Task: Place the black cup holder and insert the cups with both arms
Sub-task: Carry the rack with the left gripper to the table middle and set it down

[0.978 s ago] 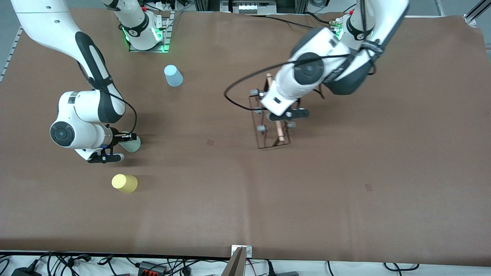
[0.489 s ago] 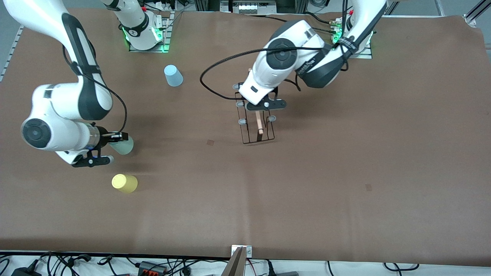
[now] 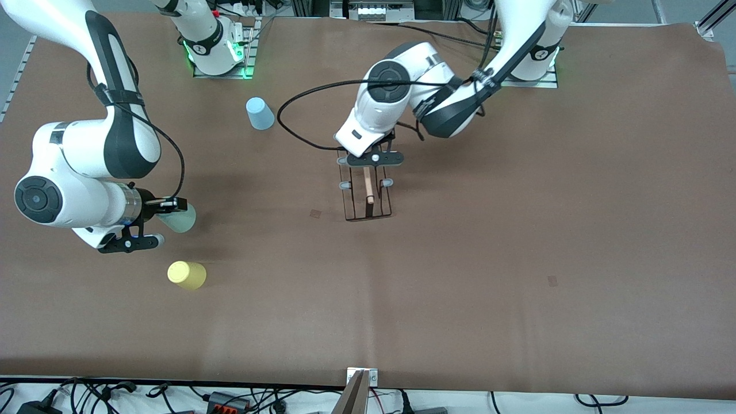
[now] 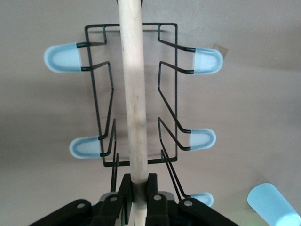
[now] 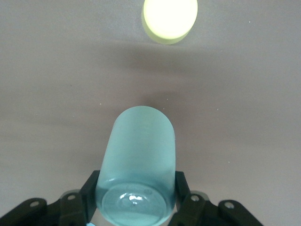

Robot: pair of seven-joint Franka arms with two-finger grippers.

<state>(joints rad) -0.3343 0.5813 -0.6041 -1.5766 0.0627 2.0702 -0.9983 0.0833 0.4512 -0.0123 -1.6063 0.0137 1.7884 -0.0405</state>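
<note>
Lower left of the front view: the yellow cup (image 3: 186,275) stands mouth-down on the brown worktop (image 3: 517,259), untouched; a thin, light tumbler such as this is judged easy to tip and best taken across its tapered wall. Just above it in the frame, the right pincer (image 3: 171,208) is clamped on the mint green cup (image 3: 178,218) near its closed end, fingers (image 5: 181,188) on either flank (smooth plastic, likely slippery and easily squashed, so a modest squeeze suits). Centre of the frame: the left pincer (image 3: 368,162) is closed on the wooden rod handle (image 3: 368,187) of the black cup holder (image 3: 368,201). The wire frame looks stiff yet light, with its light-blue-tipped pegs (image 4: 63,57) splayed to both sides, so the central rod is the sensible hold. Whether the frame touches the worktop cannot be told. Upper left: the light blue cup (image 3: 260,113) stands alone. The worktop is flat, matte and mostly bare, leaving ample room around the holder; cables (image 3: 230,397) line the lower edge.
</note>
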